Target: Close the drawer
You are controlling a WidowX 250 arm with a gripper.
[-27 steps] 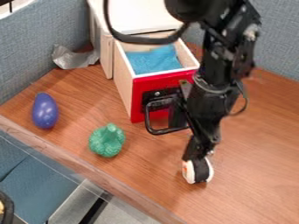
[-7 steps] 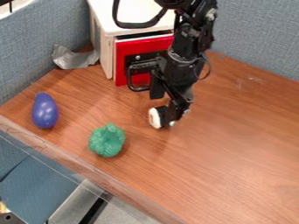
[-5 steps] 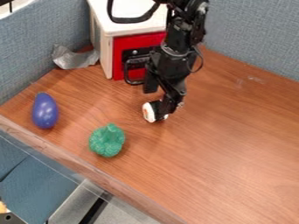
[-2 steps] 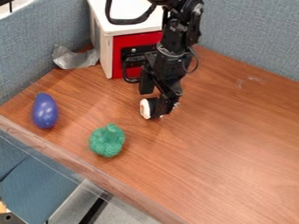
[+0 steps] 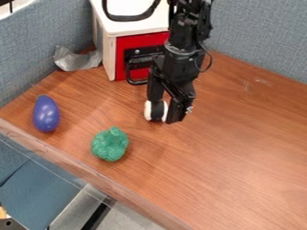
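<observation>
The red drawer front (image 5: 153, 40) sits beneath the white top of the wooden cabinet, level with its front edge. Its black handle (image 5: 137, 82) sticks out toward the table, partly covered by the arm. The black gripper (image 5: 165, 101) hangs low over the table, in front of the drawer and to the right of the handle. A small black-and-white roll (image 5: 156, 111) is against the gripper's lower end. Whether the gripper holds it I cannot tell.
A purple eggplant (image 5: 46, 113) lies at the left, and a green broccoli-like toy (image 5: 110, 144) stands near the front edge. Crumpled grey material (image 5: 76, 59) is left of the cabinet. Blue-grey panels (image 5: 258, 40) border the table behind and at the left.
The drawer has slid back into the cabinet, covering its blue interior. The gripper and roll have moved back and left with it. Most recently the gripper has turned slightly while the drawer stayed put.
</observation>
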